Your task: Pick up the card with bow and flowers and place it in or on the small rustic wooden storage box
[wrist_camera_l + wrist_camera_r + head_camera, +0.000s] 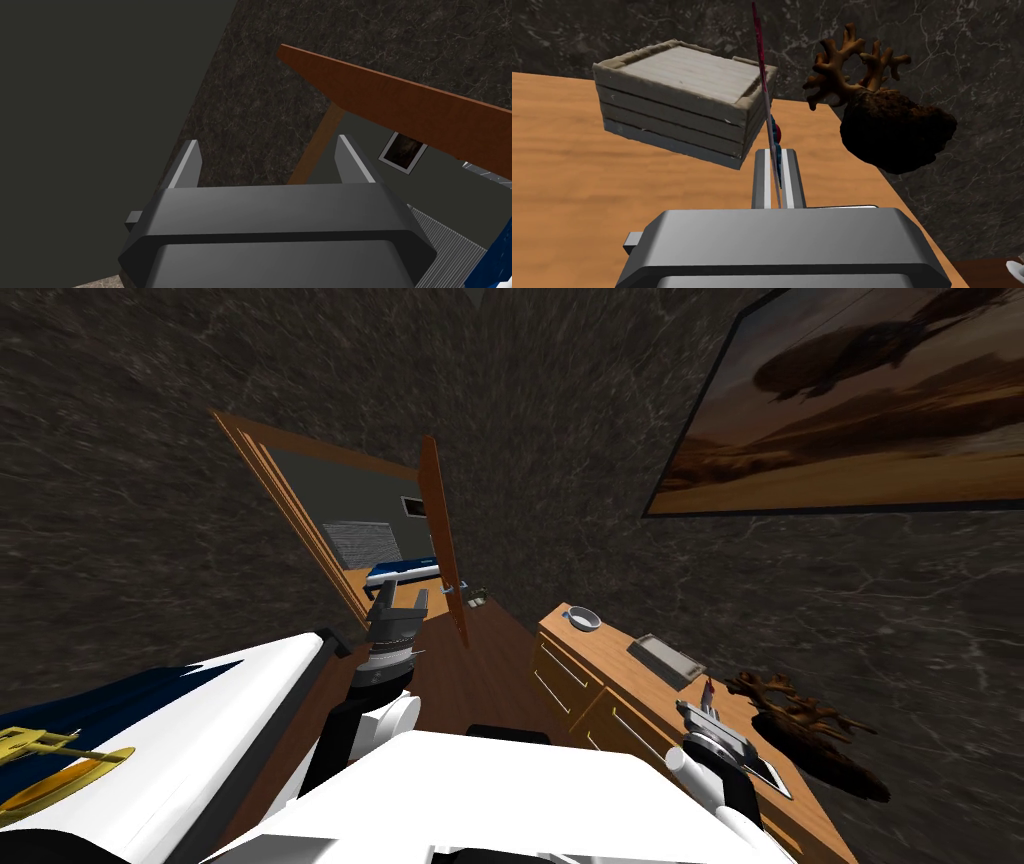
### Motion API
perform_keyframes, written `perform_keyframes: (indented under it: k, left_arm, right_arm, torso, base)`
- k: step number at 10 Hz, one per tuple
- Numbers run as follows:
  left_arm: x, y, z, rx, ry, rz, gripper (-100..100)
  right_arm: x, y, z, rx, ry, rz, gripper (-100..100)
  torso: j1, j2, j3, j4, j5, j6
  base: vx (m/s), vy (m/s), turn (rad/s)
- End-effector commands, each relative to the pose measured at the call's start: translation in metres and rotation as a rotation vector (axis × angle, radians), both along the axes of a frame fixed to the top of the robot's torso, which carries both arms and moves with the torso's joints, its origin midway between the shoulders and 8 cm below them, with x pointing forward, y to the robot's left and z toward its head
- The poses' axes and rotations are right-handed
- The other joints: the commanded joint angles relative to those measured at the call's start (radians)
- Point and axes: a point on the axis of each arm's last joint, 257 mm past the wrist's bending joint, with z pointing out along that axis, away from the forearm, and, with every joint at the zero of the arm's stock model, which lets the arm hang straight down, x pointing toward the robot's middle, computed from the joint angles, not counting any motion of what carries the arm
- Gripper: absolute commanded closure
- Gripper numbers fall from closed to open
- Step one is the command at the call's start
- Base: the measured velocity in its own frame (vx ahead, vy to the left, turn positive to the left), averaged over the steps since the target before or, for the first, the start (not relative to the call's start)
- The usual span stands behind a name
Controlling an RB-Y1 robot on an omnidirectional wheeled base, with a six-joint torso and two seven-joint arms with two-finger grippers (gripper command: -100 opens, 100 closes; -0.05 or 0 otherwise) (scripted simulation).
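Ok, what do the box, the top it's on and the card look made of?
Box: weathered-looking wood, pale grey, matt; stacked slats with rough, chipped edges.
Dresser top: orange-brown wood look, smooth, flowing grain; solid or veneer, can't tell.
Card, held edge-on in the right gripper: thin, stiff sheet, probably paper card; finish not readable.

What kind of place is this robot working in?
Likely a room in a house: a wooden dresser stands against a dark marbled wall, a large framed painting hangs above it, and an open wooden door leads to another room.
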Motion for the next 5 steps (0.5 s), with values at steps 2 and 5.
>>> perform_keyframes:
  k: [2,5]
  left_arm:
    - [0.0,0.0,0.0,0.0,0.0,0.0,0]
    - [0.0,0.0,0.0,0.0,0.0,0.0,0]
  right_arm:
    - [0.02,-0.003,0.006,0.016,-0.015,0.012,100]
    - [0.032,-0.004,0.011,0.024,-0.025,0.019,100]
  torso:
    - [0.0,0.0,0.0,0.0,-0.001,0.0]
    - [-0.001,0.0,0.0,0.0,-0.002,0.001]
  base:
    - [0.014,-0.058,0.01]
    - [0.022,-0.049,0.002]
